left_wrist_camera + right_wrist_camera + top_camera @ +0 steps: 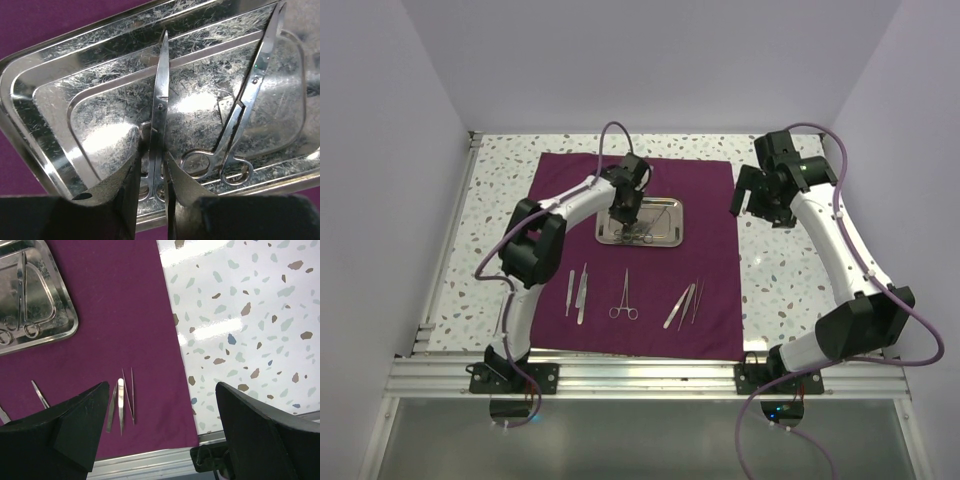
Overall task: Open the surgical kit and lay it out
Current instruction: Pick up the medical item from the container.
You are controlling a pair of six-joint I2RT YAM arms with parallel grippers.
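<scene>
The left tool (153, 150) is down in a shiny rectangular steel tray (35, 100) on dark maroon cloth (45, 25). Its dark fingers (112, 182) closely flank the shanks of slim straight silver scissors (161, 95), and contact cannot be told. A second pair of ring-handled silver scissors (247, 100) lies apart to their right, also inside the tray.

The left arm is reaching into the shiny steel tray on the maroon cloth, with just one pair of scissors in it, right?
Not one: the left wrist view shows two in the shiny rectangular steel tray: straight silver ring-handled scissors between the jaws of the left gripper, and angled silver scissors beside them. The rest is right.
</scene>
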